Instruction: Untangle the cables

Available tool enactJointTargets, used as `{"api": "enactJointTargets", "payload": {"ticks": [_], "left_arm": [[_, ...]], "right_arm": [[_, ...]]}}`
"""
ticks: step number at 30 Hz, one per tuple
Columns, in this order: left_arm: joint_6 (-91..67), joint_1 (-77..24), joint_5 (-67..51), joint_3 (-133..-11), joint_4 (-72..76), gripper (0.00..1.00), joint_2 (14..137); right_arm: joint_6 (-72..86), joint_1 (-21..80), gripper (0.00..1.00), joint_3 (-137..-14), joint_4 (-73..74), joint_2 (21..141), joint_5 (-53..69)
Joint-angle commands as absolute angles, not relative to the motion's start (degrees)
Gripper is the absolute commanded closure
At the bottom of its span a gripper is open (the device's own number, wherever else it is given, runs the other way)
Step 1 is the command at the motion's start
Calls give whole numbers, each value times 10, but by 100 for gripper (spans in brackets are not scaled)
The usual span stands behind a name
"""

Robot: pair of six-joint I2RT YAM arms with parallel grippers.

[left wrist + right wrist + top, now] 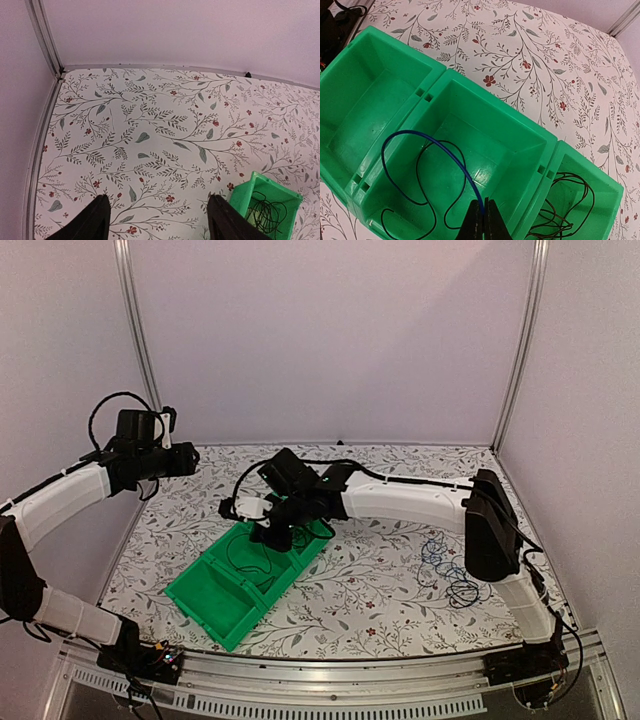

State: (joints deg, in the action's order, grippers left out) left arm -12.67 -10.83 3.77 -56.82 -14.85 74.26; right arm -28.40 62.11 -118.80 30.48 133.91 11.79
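A green three-compartment tray [200,595] lies left of the table's middle. My right gripper [484,216] is shut on a thin blue cable [455,160], which arcs up and over into the tray's middle compartment [485,125]. A thin black cable [416,165] loops on that compartment's floor. The end compartment holds tangled black cables [553,225]. In the top view the right gripper [270,532] hangs over the tray. A loose pile of blue and black cables [448,570] lies on the table at the right. My left gripper [160,222] is open and empty, raised at the far left [190,460].
The third tray compartment [370,75] holds nothing. The tray's corner with black cables [265,210] shows at the lower right of the left wrist view. Walls and a metal frame [135,340] enclose the floral table [380,590].
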Motion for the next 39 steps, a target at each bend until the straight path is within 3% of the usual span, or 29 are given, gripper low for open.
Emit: {"api": "enactJointTargets", "payload": {"ticks": [1, 3, 5, 13, 18, 26, 33, 39], "left_arm": [[-130, -103, 34, -561, -141, 33, 739], [-130, -103, 33, -561, -141, 33, 739], [-130, -103, 33, -562, -141, 33, 739], [-130, -103, 31, -560, -139, 33, 740], [-116, -103, -30, -542, -103, 33, 725], [-49, -170, -136, -500, -30, 37, 651], [-23, -317, -115, -530, -169, 38, 645], [-95, -441, -10, -584, -309, 40, 710]], "right_arm": [[-291, 634, 91, -1210, 326, 1368, 101], [-293, 635, 73, -1210, 328, 1368, 98], [-297, 637, 64, -1211, 331, 1365, 91], [-321, 636, 55, -1208, 371, 1322, 75], [-336, 635, 45, -1146, 360, 1244, 77], [-346, 626, 41, -1068, 371, 1147, 116], [-328, 537, 42, -916, 367, 1033, 176], [-307, 389, 43, -770, 326, 915, 213]]}}
